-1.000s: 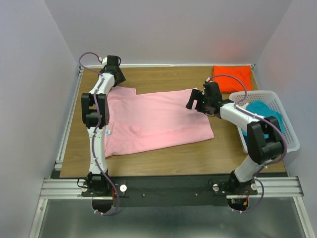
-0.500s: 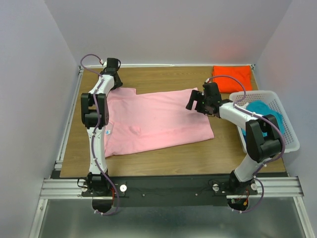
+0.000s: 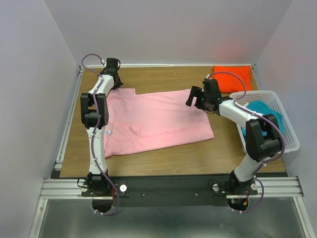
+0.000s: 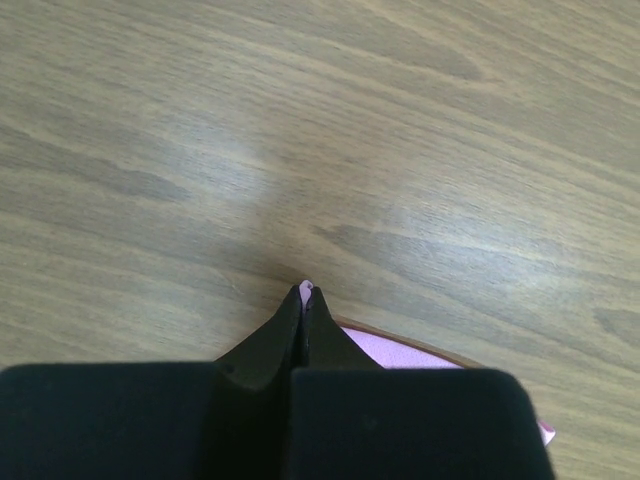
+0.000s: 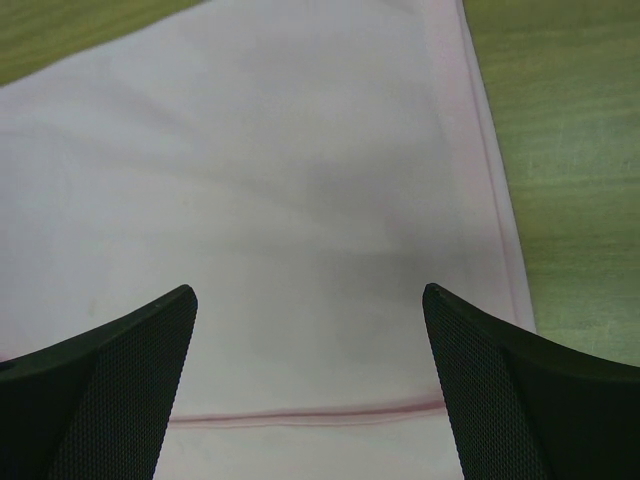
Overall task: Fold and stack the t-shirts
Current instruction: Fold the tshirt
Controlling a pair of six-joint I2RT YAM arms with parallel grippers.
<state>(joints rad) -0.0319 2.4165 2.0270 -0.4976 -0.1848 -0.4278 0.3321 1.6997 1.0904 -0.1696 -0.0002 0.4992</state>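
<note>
Black mounting plate (image 3: 163, 186) at the near edge of the wooden counter (image 3: 198, 153) carries both arm bases. Beyond it, the pink t-shirt (image 3: 158, 121) lies spread flat across the middle of the counter, with its small white neck label (image 3: 109, 131) at the left side, beside the left arm. To the right, a white lattice basket (image 3: 293, 139) stands at the counter's right edge and holds the teal t-shirt (image 3: 262, 109), bunched inside it. The right pincer (image 3: 193, 96) is positioned over the far right corner of the pink t-shirt. In the right wrist view its fingers (image 5: 110, 390) stand wide apart with nothing between them, and the stitched hem of the garment runs below and along the right side. The fingertips do not touch the cloth. The left pincer (image 3: 115, 82) is at the far left corner of the pink t-shirt. In the left wrist view its fingers are pressed together on a small tip of pink fabric. At the far right corner of the counter, the orange t-shirt (image 3: 233, 77) lies folded, well apart from the pink one.
</note>
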